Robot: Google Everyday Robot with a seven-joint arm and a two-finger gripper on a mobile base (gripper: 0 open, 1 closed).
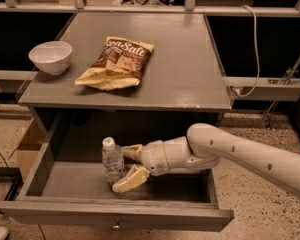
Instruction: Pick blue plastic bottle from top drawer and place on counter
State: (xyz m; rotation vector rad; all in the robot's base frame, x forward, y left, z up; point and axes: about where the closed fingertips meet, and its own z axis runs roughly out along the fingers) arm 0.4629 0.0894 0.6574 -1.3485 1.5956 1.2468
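Observation:
The blue plastic bottle (112, 162), clear with a white cap, stands upright inside the open top drawer (115, 215), left of centre. My gripper (127, 166) reaches in from the right on a white arm. Its two tan fingers (130, 179) are spread and sit on either side of the bottle's right flank, one behind and one in front near its base. The fingers look open around the bottle, not closed on it. The counter (185, 69) is the grey top above the drawer.
A sea-salt chip bag (117, 63) lies on the counter left of centre. A white bowl (50, 57) stands at its left edge. A cardboard box (28, 149) sits on the floor left of the drawer. Dark side shelves flank the cabinet.

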